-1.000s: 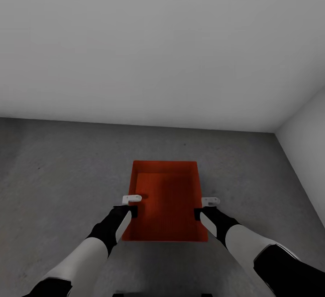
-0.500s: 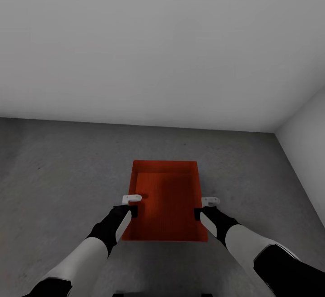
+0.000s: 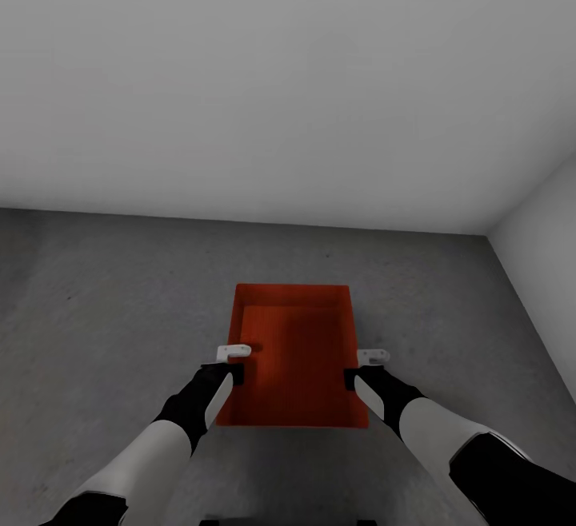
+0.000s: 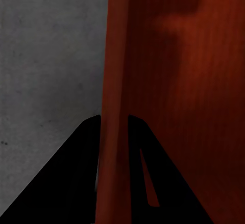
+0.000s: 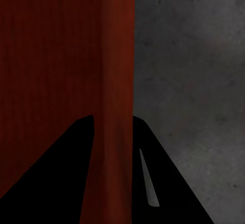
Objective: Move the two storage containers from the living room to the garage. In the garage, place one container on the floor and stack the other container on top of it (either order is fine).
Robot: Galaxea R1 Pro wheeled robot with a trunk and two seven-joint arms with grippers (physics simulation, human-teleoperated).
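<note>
An orange-red, matte, finely textured rectangular topless storage container point(image 3: 296, 358) with slightly tapered walls sits in front of the robot over the rough dark grey concrete floor point(image 3: 104, 302), near the plain white wall point(image 3: 280, 70); whether it rests on the floor or is held just above it cannot be told. Both black-and-white arms reach forward and down, roughly mirrored. The left gripper point(image 3: 232, 360) straddles the container's left long wall, which runs between its dark fingers point(image 4: 76, 173) in the left wrist view, clamped on the rim. The right gripper point(image 3: 362, 366) likewise pinches the right long wall between its fingers point(image 5: 168, 178). The container's long axis points straight away from the robot toward the wall, opening upward.
</note>
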